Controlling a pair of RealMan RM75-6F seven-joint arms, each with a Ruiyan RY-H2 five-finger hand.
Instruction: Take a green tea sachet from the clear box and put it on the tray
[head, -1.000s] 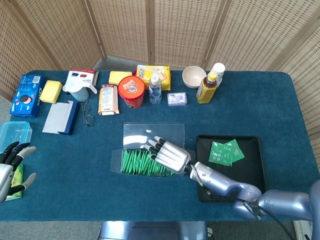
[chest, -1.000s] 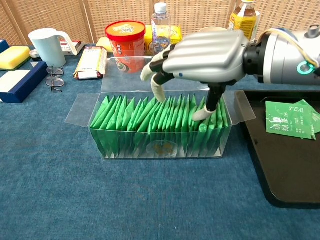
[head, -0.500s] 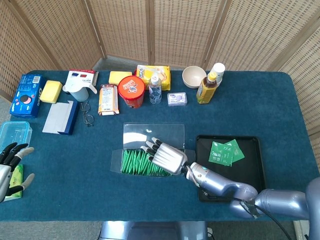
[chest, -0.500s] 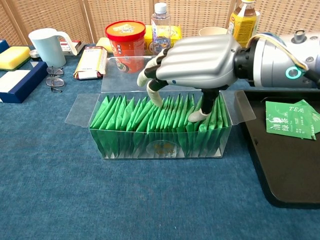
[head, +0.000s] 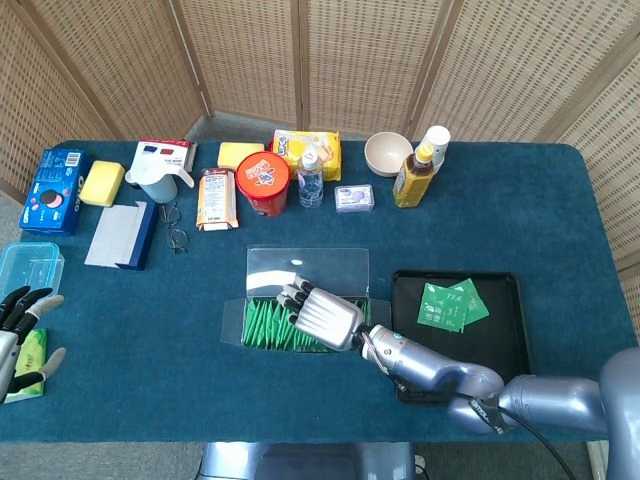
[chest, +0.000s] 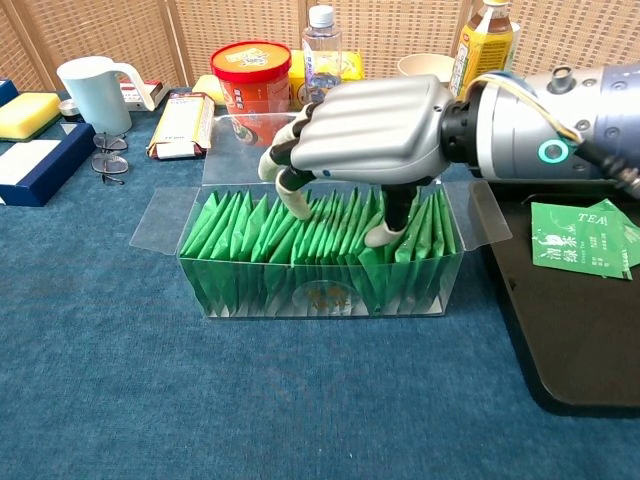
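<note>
The clear box (chest: 320, 295) stands open at mid table, packed with a row of upright green tea sachets (chest: 240, 235). My right hand (chest: 370, 130) hovers palm down over the box's middle and right part. Its fingertips (chest: 297, 207) dip into the sachet tops and the thumb touches sachets further right. No sachet is lifted out. In the head view the right hand (head: 322, 315) covers only part of the box (head: 300, 262). The black tray (head: 505, 345) lies right of the box with green sachets (head: 452, 305) on it. My left hand (head: 20, 335) hovers open at the table's far left edge.
Along the back stand a red cup (head: 263, 182), a water bottle (head: 311, 178), a yellow tea bottle (head: 417, 168), a bowl (head: 388, 153) and a white mug (head: 158, 180). Glasses (head: 176, 228) and a clear container (head: 28, 268) lie at the left.
My right hand has slid left along the box and sunk lower, its fingertips now in among the sachet tops. The left hand drifted slightly toward the table edge.
</note>
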